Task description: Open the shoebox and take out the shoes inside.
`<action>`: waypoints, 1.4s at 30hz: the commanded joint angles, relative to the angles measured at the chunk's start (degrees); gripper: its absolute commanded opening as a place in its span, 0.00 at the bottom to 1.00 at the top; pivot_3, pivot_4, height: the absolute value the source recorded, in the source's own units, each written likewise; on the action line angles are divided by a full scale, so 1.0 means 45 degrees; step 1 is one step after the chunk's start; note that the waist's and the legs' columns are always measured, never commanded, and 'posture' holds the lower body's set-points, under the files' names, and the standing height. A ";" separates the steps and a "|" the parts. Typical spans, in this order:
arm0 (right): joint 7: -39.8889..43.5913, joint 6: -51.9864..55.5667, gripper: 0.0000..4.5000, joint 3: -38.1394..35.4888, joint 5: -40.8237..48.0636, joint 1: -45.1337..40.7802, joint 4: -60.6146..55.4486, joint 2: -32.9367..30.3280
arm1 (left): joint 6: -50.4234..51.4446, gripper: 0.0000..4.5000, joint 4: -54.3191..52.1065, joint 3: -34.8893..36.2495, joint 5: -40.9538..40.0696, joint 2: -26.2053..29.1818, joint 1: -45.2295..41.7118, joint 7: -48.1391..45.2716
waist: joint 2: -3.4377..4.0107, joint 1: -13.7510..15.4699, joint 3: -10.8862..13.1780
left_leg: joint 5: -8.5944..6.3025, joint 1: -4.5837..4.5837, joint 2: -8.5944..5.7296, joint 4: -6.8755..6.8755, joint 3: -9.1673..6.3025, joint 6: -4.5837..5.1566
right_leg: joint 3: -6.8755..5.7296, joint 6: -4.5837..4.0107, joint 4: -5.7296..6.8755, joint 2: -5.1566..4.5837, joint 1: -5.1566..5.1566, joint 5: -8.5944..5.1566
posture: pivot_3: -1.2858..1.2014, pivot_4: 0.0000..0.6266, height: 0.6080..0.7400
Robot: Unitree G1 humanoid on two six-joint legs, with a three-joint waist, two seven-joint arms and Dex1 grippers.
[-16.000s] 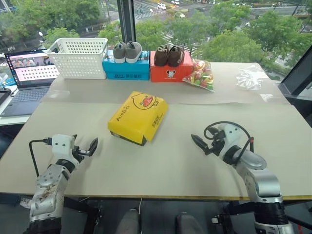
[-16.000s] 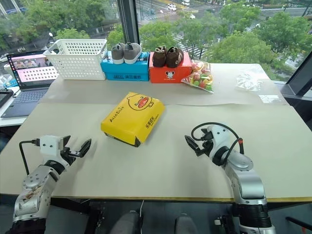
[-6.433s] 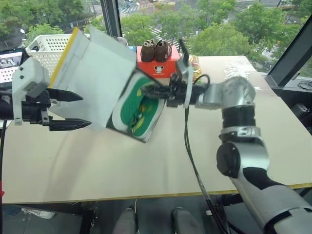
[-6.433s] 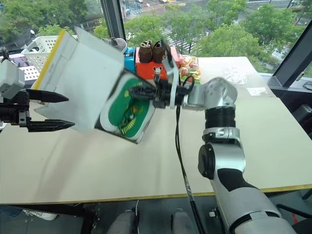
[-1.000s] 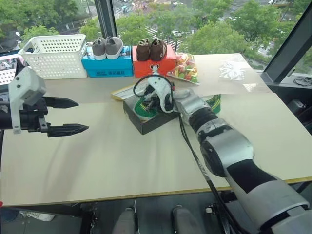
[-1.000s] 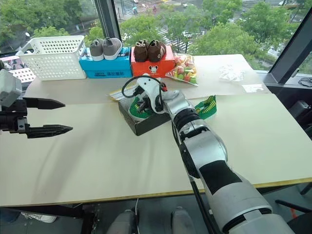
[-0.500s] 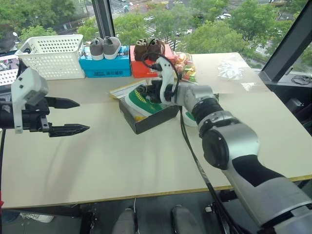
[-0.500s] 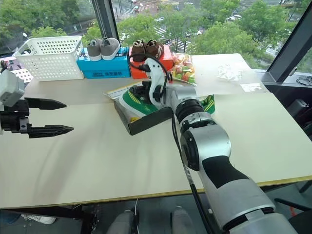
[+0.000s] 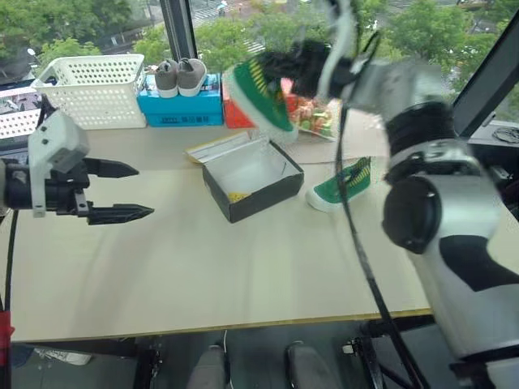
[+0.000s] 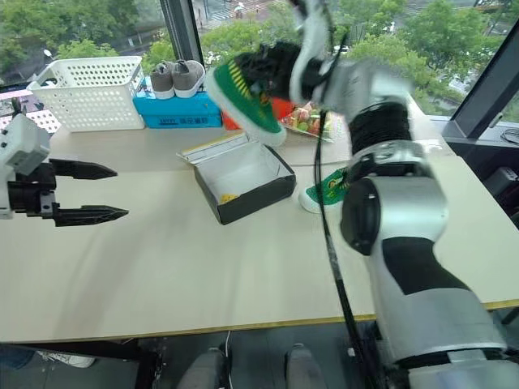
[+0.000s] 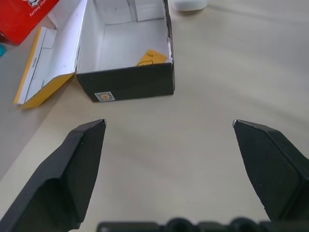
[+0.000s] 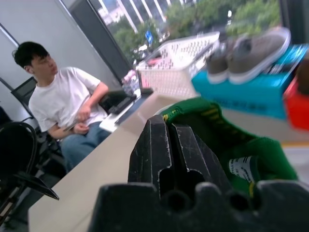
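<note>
The shoebox (image 9: 251, 174) stands open mid-table, black-sided and white inside, its yellow lid (image 9: 212, 147) folded back flat. Only a small yellow tag (image 11: 149, 57) lies in it. My right gripper (image 12: 167, 126) is shut on the collar of one green shoe (image 9: 258, 92) and holds it high above the box, white sole facing left. The other green shoe (image 9: 341, 184) lies on the table to the right of the box. Well to the left of the box, my left gripper (image 9: 130, 192) hovers open and empty, pointing at the box.
Along the far edge stand a white basket (image 9: 97, 89), a blue box (image 9: 182, 109) with grey shoes (image 9: 180, 76) on it, and a bag of sweets (image 9: 312, 117). A laptop (image 9: 12, 123) sits far left. A person (image 12: 63, 104) sits to the left of the table.
My right gripper has risen with the green shoe, lifting it out of the box and up to the right. The box now holds no shoe. The left gripper has risen and turned.
</note>
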 commanded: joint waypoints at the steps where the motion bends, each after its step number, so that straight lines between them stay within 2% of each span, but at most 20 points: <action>1: 0.1309 0.2002 0.01 0.0382 0.0674 0.0560 -0.3170 -0.1904 | -0.0451 1.00 0.0361 -0.0532 0.0105 -0.0220 -0.0954 -0.0241 | -0.0001 0.0116 -0.0001 | -0.0001 -0.0002 0.0001 0.0001 0.0001 0.0000 | -0.0003 0.0000 -0.0008 0.0000 0.0002 0.0000 | 0.52 0.24 1.00; 4: 0.1746 0.3121 0.01 0.0566 0.1075 0.1352 -0.4927 -0.3141 | -0.0651 1.00 0.0746 -0.1028 0.0319 -0.0424 -0.1463 -0.0474 | -0.0002 0.0180 -0.0001 | -0.0002 -0.0012 0.0002 0.0003 0.0003 0.0001 | -0.0011 0.0000 -0.0016 -0.0002 0.0001 0.0000 | 0.52 0.24 1.00; 6: 0.2326 0.3014 0.01 0.1224 0.0949 0.2487 -0.6378 -0.4029 | -0.0805 1.00 0.0991 -0.1329 0.0458 -0.0520 -0.1737 -0.0687 | -0.0002 0.0109 -0.0001 | -0.0002 -0.0011 -0.0001 0.0009 0.0007 0.0001 | -0.0005 0.0000 -0.0014 -0.0005 0.0001 0.0000 | 0.52 0.24 1.00; 10: 0.6089 0.0868 0.01 0.2860 0.0854 0.6465 -0.9761 -0.6941 | -0.1176 1.00 0.1770 -0.2379 0.0993 -0.0945 -0.2881 -0.1256 | -0.0007 0.0235 -0.0004 | -0.0005 -0.0006 0.0007 0.0037 0.0020 0.0007 | -0.0005 0.0008 -0.0011 0.0000 0.0018 -0.0005 | 0.52 0.24 1.00; 13: 0.7871 -0.0601 0.01 0.3567 0.0600 0.7907 -0.9378 -0.7916 | -0.1657 1.00 0.2456 -0.3177 0.1651 -0.1175 -0.3621 -0.1781 | 0.0044 0.0063 0.0027 | -0.0024 -0.0036 -0.0004 0.0111 0.0023 0.0035 | -0.0004 0.0024 0.0008 -0.0009 0.0017 -0.0012 | 0.52 0.24 1.00; 18: 0.9207 -0.3309 0.01 0.4819 -0.0759 0.9289 -0.7483 -0.8469 | -0.1744 1.00 0.2762 -0.3535 0.1996 -0.1404 -0.4147 -0.2124 | 0.0049 0.0101 0.0030 | -0.0024 -0.0005 0.0017 0.0136 0.0102 0.0036 | 0.0055 0.0125 0.0018 -0.0002 0.0025 -0.0048 | 0.52 0.24 1.00; 21: 0.9426 -0.3798 0.01 0.5018 -0.0834 0.9556 -0.7219 -0.8209 | -0.1711 1.00 0.2688 -0.3419 0.2023 -0.1321 -0.3989 -0.2252 | 0.0051 0.0099 0.0032 | -0.0023 -0.0003 0.0015 0.0139 0.0137 0.0036 | 0.0096 0.0123 0.0031 -0.0006 0.0007 -0.0040 | 0.52 0.24 1.00; 24: 0.9126 -0.3146 0.01 0.5206 -0.0243 1.0067 -0.8468 -0.7412 | -0.1426 1.00 0.2345 -0.3102 0.1924 -0.1124 -0.3608 -0.2172 | 0.0024 0.0081 0.0015 | -0.0023 0.0014 0.0017 0.0136 0.0138 0.0036 | 0.0100 0.0114 0.0035 -0.0003 0.0019 -0.0035 | 0.52 0.24 1.00; 28: 0.8921 -0.2632 0.01 0.5170 -0.0076 0.9908 -0.8876 -0.6910 | -0.1034 1.00 0.1875 -0.2621 0.1739 -0.0777 -0.3094 -0.2086 | 0.0020 0.0117 0.0015 | -0.0025 0.0049 0.0026 0.0141 0.0148 0.0038 | 0.0120 0.0126 0.0051 0.0006 0.0041 -0.0040 | 0.52 0.24 1.00; 36: 0.9482 -0.3681 0.01 0.5068 -0.0742 0.6796 -0.4961 -0.7824 | -0.0762 1.00 0.1330 -0.1822 0.1531 -0.0575 -0.2141 -0.1683 | 0.0022 0.0448 0.0024 | -0.0025 0.0043 -0.0001 0.0156 0.0173 0.0037 | 0.0144 0.0153 0.0023 -0.0019 0.0039 -0.0024 | 0.52 0.24 1.00; 42: 0.9540 -0.4950 0.01 0.6053 -0.0913 0.4782 -0.2496 -0.8703 | -0.0758 1.00 0.1047 -0.1595 0.1326 -0.0822 -0.1696 -0.1241 | 0.0022 0.0420 0.0025 | -0.0026 0.0039 0.0004 0.0130 0.0199 0.0036 | 0.0165 0.0081 0.0015 -0.0018 0.0018 0.0018 | 0.52 0.24 1.00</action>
